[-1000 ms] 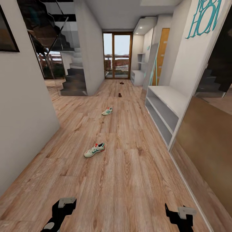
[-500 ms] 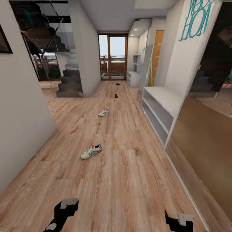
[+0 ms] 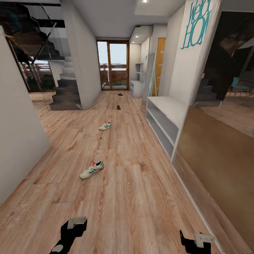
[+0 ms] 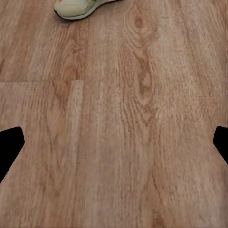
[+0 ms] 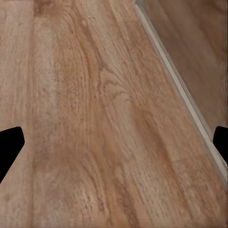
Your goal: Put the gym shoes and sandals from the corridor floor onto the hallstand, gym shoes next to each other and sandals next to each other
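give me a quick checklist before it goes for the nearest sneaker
1. Nearest sneaker lying free on the floor, nothing beside it: ok.
2. Left gripper empty, fingers wide apart in the left wrist view: ok.
3. Right gripper empty, open over bare planks: ok.
4. Sneaker within reach: not ok, it lies well ahead of both grippers.
5. Shoe rack top and shelves free for shoes: ok.
6. Second sneaker and two sandals located farther down the corridor: ok.

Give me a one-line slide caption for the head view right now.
Corridor ahead: two gym shoes and two sandals scattered on the floor, shoe rack at right.
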{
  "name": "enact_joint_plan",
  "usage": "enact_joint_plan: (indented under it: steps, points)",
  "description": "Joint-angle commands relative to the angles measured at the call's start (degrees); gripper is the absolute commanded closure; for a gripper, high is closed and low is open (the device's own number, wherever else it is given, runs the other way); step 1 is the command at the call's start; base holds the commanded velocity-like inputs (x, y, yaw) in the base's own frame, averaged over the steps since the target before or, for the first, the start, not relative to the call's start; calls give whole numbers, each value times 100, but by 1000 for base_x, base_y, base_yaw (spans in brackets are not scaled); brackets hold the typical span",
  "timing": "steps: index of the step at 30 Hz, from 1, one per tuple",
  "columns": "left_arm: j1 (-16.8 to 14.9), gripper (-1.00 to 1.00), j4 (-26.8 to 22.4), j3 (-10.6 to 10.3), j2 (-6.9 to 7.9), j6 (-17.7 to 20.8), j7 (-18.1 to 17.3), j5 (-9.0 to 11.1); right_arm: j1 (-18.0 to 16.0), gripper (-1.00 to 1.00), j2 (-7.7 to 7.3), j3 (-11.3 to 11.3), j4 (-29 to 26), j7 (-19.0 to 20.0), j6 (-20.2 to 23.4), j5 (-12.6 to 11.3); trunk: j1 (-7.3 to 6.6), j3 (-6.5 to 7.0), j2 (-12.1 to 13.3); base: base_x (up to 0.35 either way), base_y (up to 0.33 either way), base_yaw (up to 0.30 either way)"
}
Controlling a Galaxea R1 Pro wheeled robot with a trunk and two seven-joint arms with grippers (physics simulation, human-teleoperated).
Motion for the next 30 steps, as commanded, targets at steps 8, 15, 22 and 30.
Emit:
enact_joint_plan:
  steps: [8, 15, 22, 30]
  points:
    - [-2, -100, 4, 26, -2, -21, -2, -3, -5, -100, 14, -12, 7, -14, -18, 26, -1, 39, -2, 66, 0, -135]
    - [-2, -100, 4, 26, -2, -21, -2, 12, -5, -100, 18, -12, 2, -14, -15, 28, -1, 45, -2, 286, 0, -19]
    - [-2, -100, 1, 32, -2, -21, -2, 16, -5, -100, 23, -12, -2, -14, -12, 33, -1, 45, -2, 335, 0, -1]
    - [-2, -100, -3, 35, 0, -21, -2, 16, -5, -100, 23, -12, -2, -14, -13, 27, -1, 45, -2, 339, 0, 0]
